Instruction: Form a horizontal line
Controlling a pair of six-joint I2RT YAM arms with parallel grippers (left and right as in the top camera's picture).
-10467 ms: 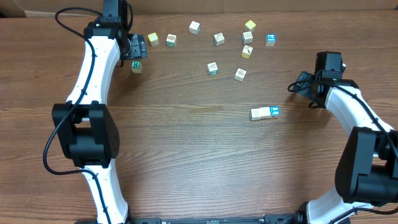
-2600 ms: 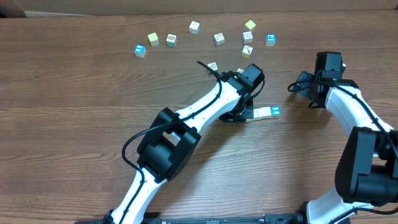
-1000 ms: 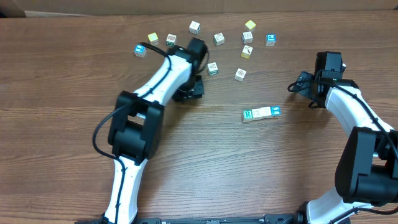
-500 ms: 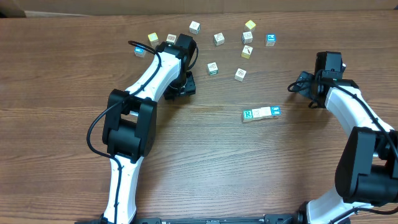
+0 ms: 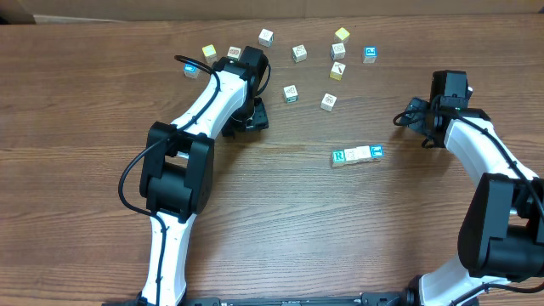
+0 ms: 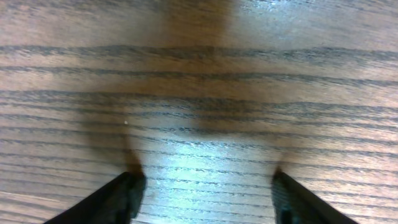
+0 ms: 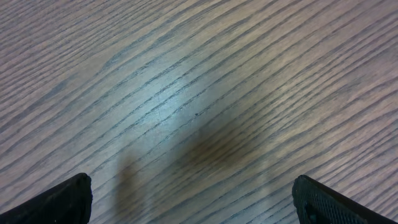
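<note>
Row: your horizontal line (image 5: 357, 155) lies right of centre on the worktop (image 5: 272, 221); green "R" cube (image 5: 339, 156) at its left end, two white cubes in the middle, blue picture cube (image 5: 375, 151) at its right end; each touches the next; the right end sits slightly farther back.
Left end effector: your left end effector (image 6: 205, 196) stands parted over bare wood, holding nothing; it hangs well apart from the row, near the far-left cubes.
Right end effector: your right end effector (image 7: 193, 205) is spread wide with only wood grain between its fingers; it is off to the right of the row.
Around: loose cubes (image 5: 299, 53) lie scattered along the far side; two grey-marked cubes (image 5: 328, 101) sit nearest the row, apart from it.
In the way: your left arm (image 5: 204, 102) lies beside a small blue cube (image 5: 191, 69); its cable crosses over that cube.
</note>
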